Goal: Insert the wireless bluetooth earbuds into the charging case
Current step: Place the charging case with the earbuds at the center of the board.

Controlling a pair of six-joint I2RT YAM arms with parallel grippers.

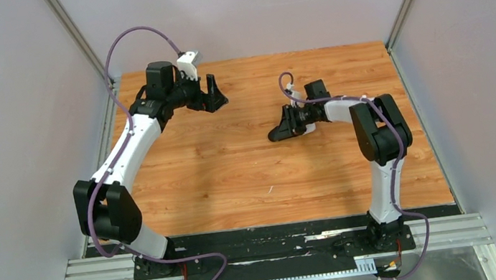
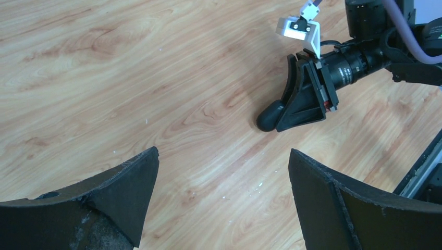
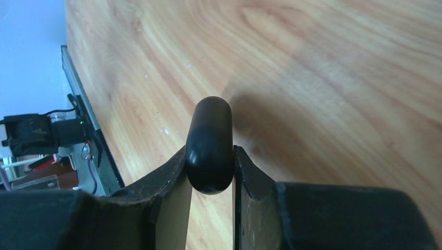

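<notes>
On the wooden table (image 1: pixel 236 185), the left gripper (image 2: pixel 223 156) hangs wide open over the far left side, and the right gripper (image 3: pixel 210 159), near the middle, squeezes the small black charging case (image 3: pixel 209 127) between its fingers.

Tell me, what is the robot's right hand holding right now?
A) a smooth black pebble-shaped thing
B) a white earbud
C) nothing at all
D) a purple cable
A: in the right wrist view, the right hand has its two fingers pressed against either side of the black pebble-shaped case.
</notes>
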